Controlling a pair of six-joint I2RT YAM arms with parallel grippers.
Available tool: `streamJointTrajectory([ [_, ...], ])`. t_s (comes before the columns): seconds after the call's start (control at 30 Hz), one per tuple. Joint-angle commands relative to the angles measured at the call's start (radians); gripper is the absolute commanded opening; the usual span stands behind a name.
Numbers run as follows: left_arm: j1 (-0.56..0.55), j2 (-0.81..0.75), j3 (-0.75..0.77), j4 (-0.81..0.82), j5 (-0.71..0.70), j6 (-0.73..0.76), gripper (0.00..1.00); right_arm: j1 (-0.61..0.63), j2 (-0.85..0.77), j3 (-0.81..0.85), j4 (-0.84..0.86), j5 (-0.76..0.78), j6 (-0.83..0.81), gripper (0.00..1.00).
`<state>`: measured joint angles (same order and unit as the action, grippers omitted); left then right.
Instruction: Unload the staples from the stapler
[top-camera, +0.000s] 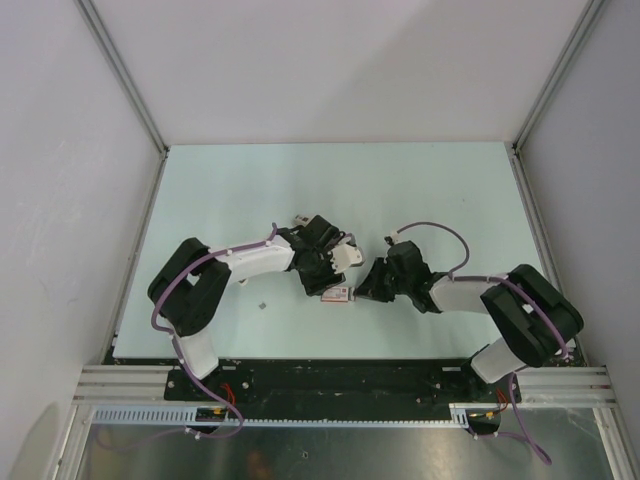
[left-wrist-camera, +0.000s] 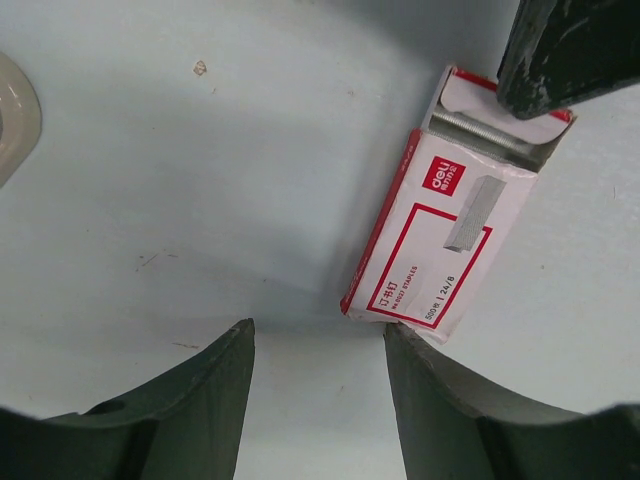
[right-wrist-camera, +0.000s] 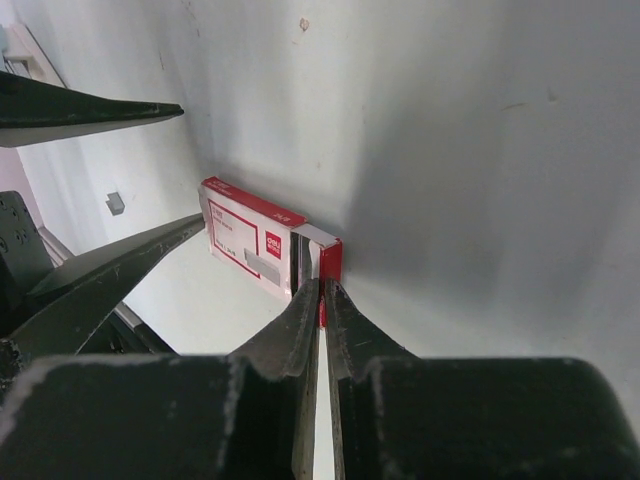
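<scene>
Centrally, toward the near side of the pale worktop (top-camera: 350, 185), a red-and-white staple box (top-camera: 338, 293) lay flat between the two arms. No stapler could be made out in any view; the box was the only red thing there. Its end toward the right arm stood open with the white flap folded out, and a silver strip of staples (left-wrist-camera: 488, 135) showed inside that end.

The right fingers (right-wrist-camera: 321, 290) were closed almost completely, pinching the box's open end by the thin white flap. The left fingers (left-wrist-camera: 315, 370) stood well apart, gripping nothing, above the worktop at the box's closed end. One left fingertip (left-wrist-camera: 400, 345) met the box's near corner in the wrist view, though whether it touched I could not tell.

Apart from something partly hidden by the left gripper, bare worktop stretched from the box to the back wall (top-camera: 340, 70). It was also bare out to both side walls, where metal frame strips ran along the edges. A small grey speck (top-camera: 261, 305) sat on the surface to the left of the box, well apart from it. Close behind the arms' bases, the black mounting rail (top-camera: 350, 378) marked the near edge.
</scene>
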<state>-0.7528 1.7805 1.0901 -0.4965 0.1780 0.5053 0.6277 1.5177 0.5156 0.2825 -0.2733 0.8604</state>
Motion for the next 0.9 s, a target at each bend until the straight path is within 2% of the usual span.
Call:
streamJointTrajectory([
  [0.0, -0.013, -0.005, 0.015, 0.009, 0.004, 0.007, 0.60, 0.024, 0.025, 0.043, 0.034, -0.004, 0.006, 0.09],
  [0.43, -0.021, -0.007, 0.013, 0.010, 0.002, 0.009, 0.60, 0.045, 0.065, 0.044, 0.083, -0.045, 0.049, 0.22],
  [0.87, -0.026, -0.011, 0.007, 0.009, -0.003, 0.012, 0.60, 0.055, 0.085, 0.044, 0.117, -0.064, 0.052, 0.23],
])
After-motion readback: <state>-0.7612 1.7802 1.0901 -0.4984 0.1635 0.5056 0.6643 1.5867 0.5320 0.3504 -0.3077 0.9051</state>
